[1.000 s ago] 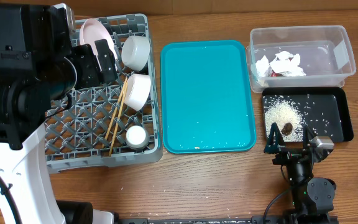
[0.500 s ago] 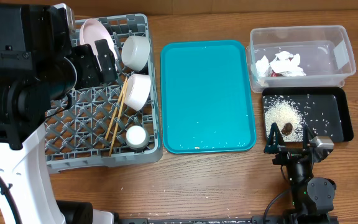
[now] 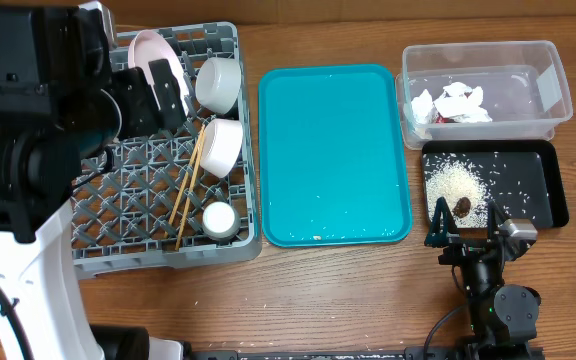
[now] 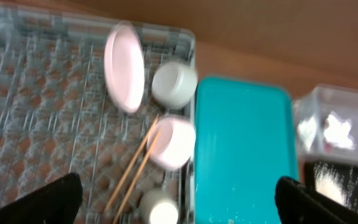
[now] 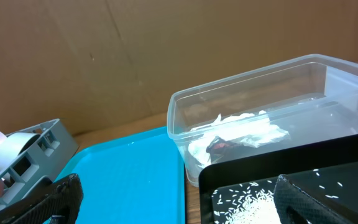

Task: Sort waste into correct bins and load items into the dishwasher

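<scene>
The grey dish rack (image 3: 88, 255) at the left holds the pink plate (image 3: 150, 48) on edge, two white bowls (image 3: 218, 84) (image 3: 222, 145), the small white cup (image 3: 219, 219) and the wooden chopsticks (image 3: 188, 185). The left wrist view shows them too: plate (image 4: 124, 66), chopsticks (image 4: 135, 165), cup (image 4: 160, 208). The clear tub (image 3: 548, 70) holds the white-and-red wrappers (image 3: 453, 103). The black tray (image 3: 553, 190) holds rice (image 3: 454, 182) and the brown lump (image 3: 462, 206). My left gripper (image 4: 179, 198) hangs open and empty high above the rack. My right gripper (image 3: 465, 225) is open and empty at the black tray's near edge.
The teal serving tray (image 3: 333, 150) lies between the rack and the bins, with a few specks near its front edge. The left arm's black body (image 3: 38, 110) covers the rack's left part. A cardboard wall (image 5: 135, 50) stands behind the table.
The left arm has shifted very slightly; its wrist view is blurred. The right arm and all objects are where they were.
</scene>
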Robot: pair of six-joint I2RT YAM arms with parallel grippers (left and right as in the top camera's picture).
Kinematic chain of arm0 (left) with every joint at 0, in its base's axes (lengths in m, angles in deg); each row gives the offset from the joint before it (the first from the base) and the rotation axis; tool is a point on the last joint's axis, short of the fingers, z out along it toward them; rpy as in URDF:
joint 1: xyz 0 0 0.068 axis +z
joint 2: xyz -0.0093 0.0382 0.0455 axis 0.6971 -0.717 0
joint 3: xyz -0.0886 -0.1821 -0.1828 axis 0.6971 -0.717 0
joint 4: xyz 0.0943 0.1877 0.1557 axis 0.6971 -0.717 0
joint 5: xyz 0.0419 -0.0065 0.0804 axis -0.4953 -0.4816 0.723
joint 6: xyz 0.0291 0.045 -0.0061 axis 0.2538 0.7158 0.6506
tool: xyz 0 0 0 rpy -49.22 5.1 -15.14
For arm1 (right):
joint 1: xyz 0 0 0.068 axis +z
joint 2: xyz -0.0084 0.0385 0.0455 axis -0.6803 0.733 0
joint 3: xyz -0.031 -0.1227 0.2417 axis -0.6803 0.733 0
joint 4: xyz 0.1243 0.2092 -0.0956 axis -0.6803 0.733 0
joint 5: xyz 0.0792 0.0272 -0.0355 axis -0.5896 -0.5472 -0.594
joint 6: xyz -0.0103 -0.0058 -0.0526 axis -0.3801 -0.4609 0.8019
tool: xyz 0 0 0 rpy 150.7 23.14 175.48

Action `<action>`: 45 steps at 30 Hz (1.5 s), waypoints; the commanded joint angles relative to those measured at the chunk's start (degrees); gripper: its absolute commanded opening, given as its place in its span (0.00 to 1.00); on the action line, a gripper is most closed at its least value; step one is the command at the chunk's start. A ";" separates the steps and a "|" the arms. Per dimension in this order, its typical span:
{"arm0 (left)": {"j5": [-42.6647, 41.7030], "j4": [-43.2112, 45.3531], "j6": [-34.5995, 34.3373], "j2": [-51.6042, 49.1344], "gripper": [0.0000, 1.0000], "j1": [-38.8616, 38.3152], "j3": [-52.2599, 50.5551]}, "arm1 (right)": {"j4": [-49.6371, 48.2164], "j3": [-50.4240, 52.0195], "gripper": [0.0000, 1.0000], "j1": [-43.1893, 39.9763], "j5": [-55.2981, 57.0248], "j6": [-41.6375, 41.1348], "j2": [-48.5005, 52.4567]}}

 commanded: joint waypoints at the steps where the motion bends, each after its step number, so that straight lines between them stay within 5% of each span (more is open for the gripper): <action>1: 0.55 7.91 -0.37 8.07 1.00 0.26 -8.72 | -0.24 0.61 1.00 -0.37 0.00 -0.20 -0.55; 9: -0.13 48.72 -0.33 37.75 1.00 0.28 -61.86 | -0.24 0.61 1.00 -0.37 -0.02 -0.20 -0.55; 19: 3.76 76.72 0.09 70.79 1.00 2.40 -110.44 | -0.24 0.61 1.00 -0.37 0.00 -0.22 -0.55; 31: 5.73 94.12 6.69 87.91 1.00 3.61 -134.55 | -0.24 0.61 1.00 -0.39 0.00 -0.22 -0.55; 45: 1.79 88.02 10.16 90.40 1.00 3.63 -138.73 | -0.24 0.61 1.00 -0.37 0.00 -0.22 -0.55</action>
